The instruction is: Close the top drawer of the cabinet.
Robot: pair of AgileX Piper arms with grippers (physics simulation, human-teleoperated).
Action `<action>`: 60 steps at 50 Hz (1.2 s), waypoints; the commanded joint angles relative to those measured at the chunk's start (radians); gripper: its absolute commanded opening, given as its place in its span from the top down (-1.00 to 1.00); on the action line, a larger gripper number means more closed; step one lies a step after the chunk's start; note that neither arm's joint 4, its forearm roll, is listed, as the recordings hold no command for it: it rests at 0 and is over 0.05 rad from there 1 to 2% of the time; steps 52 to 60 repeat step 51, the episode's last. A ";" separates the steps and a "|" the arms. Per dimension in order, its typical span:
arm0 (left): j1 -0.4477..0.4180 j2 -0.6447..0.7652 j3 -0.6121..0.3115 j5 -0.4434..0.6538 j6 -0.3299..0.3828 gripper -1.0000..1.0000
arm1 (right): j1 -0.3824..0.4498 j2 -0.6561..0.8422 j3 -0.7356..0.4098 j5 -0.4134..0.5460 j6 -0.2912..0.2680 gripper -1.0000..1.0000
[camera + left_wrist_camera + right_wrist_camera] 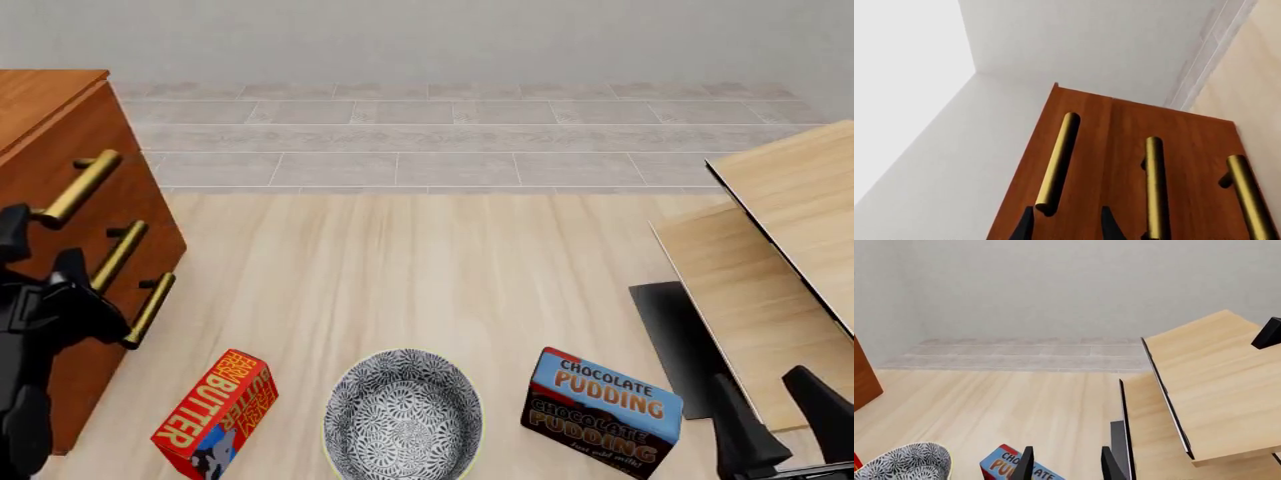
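The reddish-brown cabinet (pixel 54 110) stands at the far left of the front view, with three brass bar handles stacked on its front. The top drawer (pixel 94 150) has the uppermost handle (pixel 80 187). None of its plain wood inside shows, and its front looks about level with the two below. My left gripper (pixel 80 295) is open right in front of the drawers. In the left wrist view the gripper (pixel 1067 230) has the near end of the top drawer's handle (pixel 1057 162) between its fingertips. My right gripper (pixel 781 415) is open and empty at the front right, far from the cabinet.
A red butter box (pixel 214 410), a patterned bowl (pixel 404 353) and a blue chocolate pudding box (pixel 601 410) stand along the front. Pale wood panels (pixel 787 260) and a dark mat (pixel 674 320) lie at the right. A tiled strip and wall are behind.
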 commanded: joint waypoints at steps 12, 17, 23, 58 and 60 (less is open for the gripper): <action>0.040 0.031 -0.027 0.000 -0.010 -1.00 | 0.013 0.000 0.000 -0.002 -0.004 -1.00; 0.047 0.037 -0.032 0.000 -0.009 -1.00 | 0.016 0.000 -0.001 -0.002 -0.003 -1.00; 0.057 0.050 -0.044 0.000 -0.009 -1.00 | 0.015 0.000 -0.001 -0.004 -0.003 -1.00; 0.102 0.025 0.003 0.000 -0.009 -1.00 | 0.021 0.000 -0.001 0.006 0.019 -1.00; 0.102 0.025 0.003 0.000 -0.009 -1.00 | 0.021 0.000 -0.001 0.006 0.019 -1.00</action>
